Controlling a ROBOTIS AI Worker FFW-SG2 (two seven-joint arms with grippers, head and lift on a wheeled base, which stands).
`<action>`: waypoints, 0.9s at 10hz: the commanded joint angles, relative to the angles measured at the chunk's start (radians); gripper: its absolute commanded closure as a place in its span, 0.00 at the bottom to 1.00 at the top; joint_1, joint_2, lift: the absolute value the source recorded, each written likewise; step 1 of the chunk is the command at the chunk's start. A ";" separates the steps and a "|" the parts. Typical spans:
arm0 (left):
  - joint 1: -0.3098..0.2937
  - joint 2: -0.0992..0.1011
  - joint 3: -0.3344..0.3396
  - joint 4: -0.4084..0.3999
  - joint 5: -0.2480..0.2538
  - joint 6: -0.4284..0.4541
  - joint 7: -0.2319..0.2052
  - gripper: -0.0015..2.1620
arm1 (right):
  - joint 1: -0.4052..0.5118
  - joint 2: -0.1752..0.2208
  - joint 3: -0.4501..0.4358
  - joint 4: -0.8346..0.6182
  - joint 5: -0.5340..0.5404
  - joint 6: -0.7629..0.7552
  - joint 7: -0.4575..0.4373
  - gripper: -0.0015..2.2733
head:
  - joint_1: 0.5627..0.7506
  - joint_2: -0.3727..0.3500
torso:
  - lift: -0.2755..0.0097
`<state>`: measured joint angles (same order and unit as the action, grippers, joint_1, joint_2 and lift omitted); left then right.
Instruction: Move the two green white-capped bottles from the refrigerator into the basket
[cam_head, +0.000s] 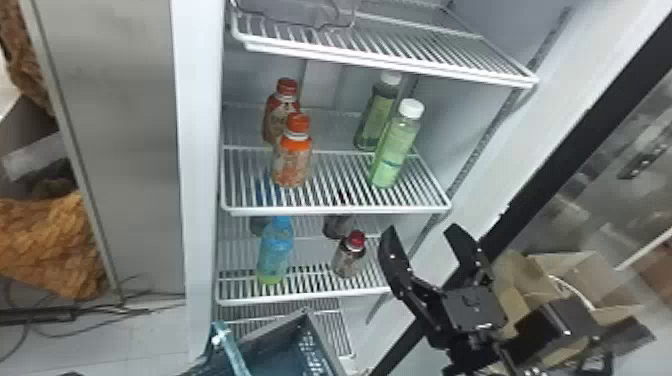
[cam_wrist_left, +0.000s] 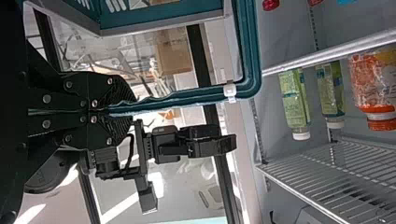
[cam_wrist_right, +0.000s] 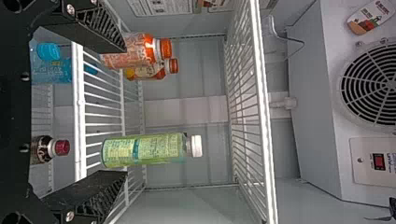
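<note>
Front bottle (cam_head: 395, 145) and rear bottle (cam_head: 374, 120) stand on the shelf (cam_head: 335, 212); right gripper (cam_wrist_right: 125, 109) has its fingers apart; left gripper (cam_wrist_left: 128, 110) is clamped on the basket's (cam_wrist_left: 161, 15) handle (cam_wrist_left: 252, 56); too low an approach could catch the shelf's edge; a skewed one could knock the front bottle into its neighbour.

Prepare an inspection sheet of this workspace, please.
Surface: white wire shelf, holding bottles.
Job's things: nearer green bottle and farther green bottle, upright; basket low in front.
Clutter: orange bottle and red-capped bottle share the shelf; blue bottle and dark bottle one shelf down.
Left gripper: fingers shut on the basket's handle.
Right gripper: open, empty.
Cables: some on the floor, left.
Surroundings: cardboard box, right.
</note>
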<state>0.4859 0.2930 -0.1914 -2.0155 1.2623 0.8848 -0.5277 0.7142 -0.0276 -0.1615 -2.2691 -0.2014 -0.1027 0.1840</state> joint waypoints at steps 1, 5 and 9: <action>0.000 0.000 0.000 -0.001 0.000 0.001 0.000 0.56 | 0.000 0.000 0.000 0.000 0.000 0.000 0.000 0.05 | 0.70 0.03 | 0.95; 0.000 0.000 0.000 -0.001 0.002 0.001 0.000 0.56 | 0.000 0.000 0.000 0.000 0.000 0.000 0.000 0.05 | 0.70 0.03 | 0.95; -0.002 0.000 0.000 0.002 0.002 0.006 0.002 0.56 | -0.022 0.000 -0.012 0.022 0.004 0.002 0.000 0.05 | 0.70 0.03 | 0.95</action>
<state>0.4840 0.2930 -0.1914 -2.0154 1.2633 0.8885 -0.5257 0.6982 -0.0275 -0.1700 -2.2522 -0.1996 -0.1007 0.1840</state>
